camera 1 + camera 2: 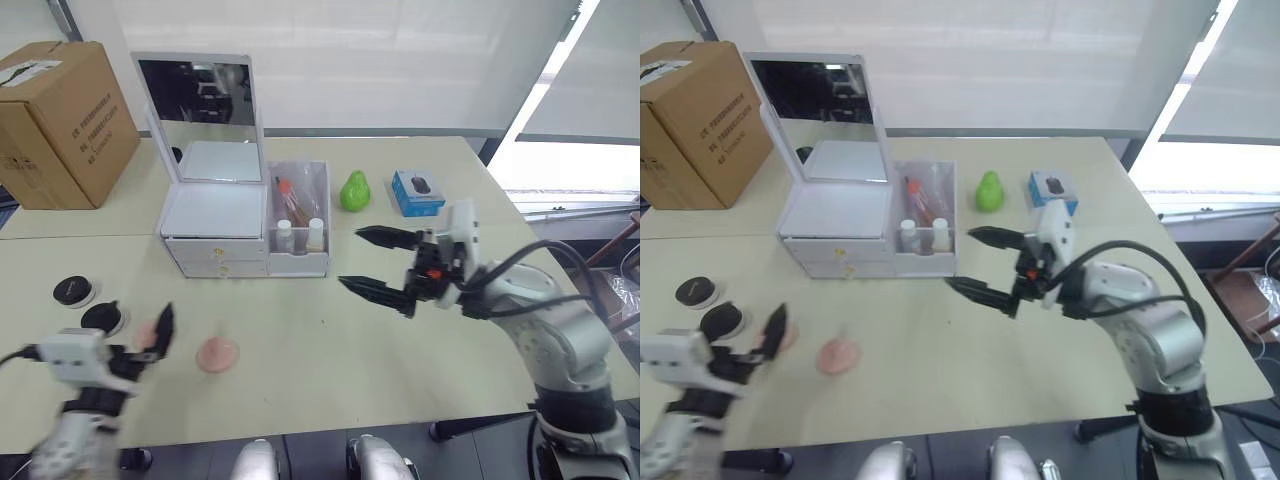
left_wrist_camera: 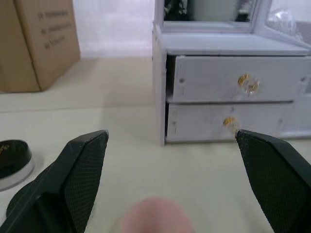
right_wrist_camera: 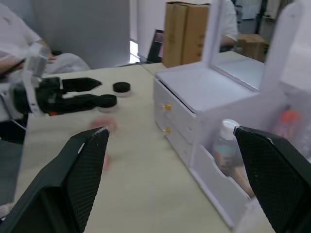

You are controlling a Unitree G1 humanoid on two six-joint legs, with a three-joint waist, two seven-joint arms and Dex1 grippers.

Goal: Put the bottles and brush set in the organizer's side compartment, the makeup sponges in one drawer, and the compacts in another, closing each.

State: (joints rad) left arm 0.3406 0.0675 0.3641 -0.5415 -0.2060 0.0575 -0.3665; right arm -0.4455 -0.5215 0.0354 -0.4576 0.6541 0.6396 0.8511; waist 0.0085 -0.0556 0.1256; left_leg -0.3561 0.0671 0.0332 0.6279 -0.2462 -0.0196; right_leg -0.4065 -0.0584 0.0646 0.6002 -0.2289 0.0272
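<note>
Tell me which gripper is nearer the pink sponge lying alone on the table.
Left. The left gripper sits open just beside the pink sponge, toward the robot's left. The right gripper hovers open farther off, near the organizer.

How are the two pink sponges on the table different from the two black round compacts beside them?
The makeup sponges are pale pink and soft-looking; the compacts are black discs on light rims. One sponge lies right at the open left gripper, with the other just beside it, while the compacts sit farther toward the table's left edge. All four are still out on the table, and both organizer drawers are shut.
</note>
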